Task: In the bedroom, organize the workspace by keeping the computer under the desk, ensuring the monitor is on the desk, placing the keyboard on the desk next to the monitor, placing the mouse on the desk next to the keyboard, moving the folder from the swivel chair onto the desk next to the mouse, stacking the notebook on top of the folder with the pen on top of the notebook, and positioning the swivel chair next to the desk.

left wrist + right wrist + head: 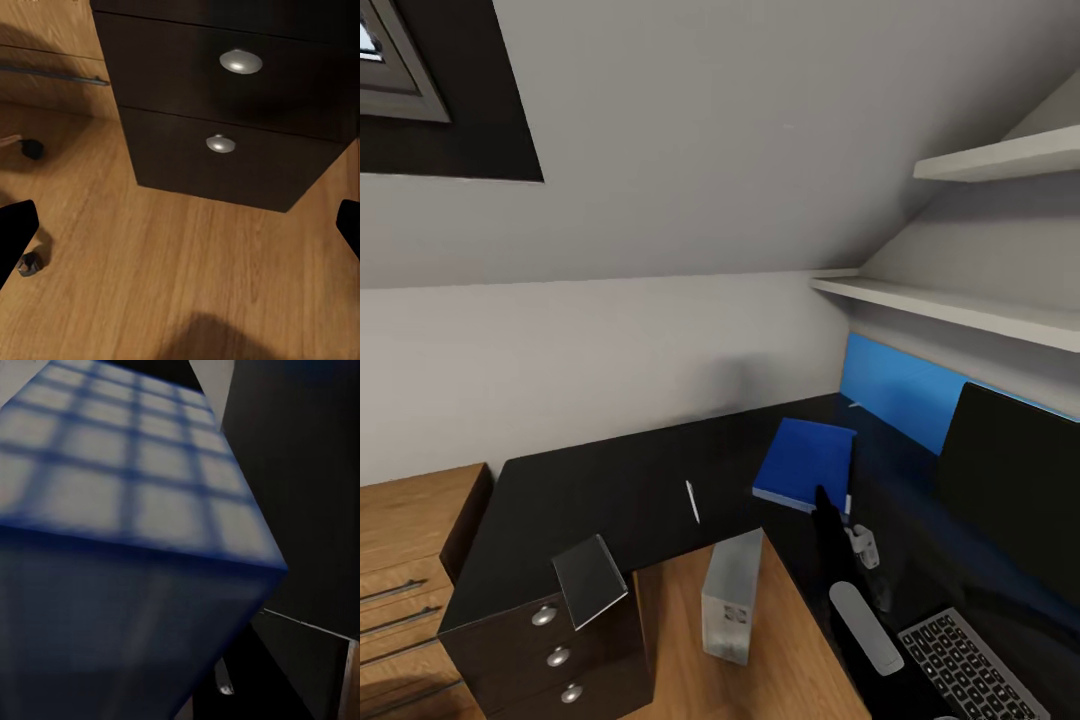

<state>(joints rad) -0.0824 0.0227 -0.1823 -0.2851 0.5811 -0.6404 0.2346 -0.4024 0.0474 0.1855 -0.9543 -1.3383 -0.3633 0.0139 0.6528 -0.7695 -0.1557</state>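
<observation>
The bright blue folder [807, 463] with white page edges is tilting above the glossy black desk [610, 480], its near corner meeting the right gripper [828, 505], apparently held; how far the jaws are parted cannot be told. The right arm is reaching forward over the desk. In the right wrist view the folder [127, 532] is looming close. The left gripper [180, 225], fingers spread wide and empty, is facing the drawer unit [240, 112].

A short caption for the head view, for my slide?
Right hand holding bright blue folder above glossy black desk.
</observation>
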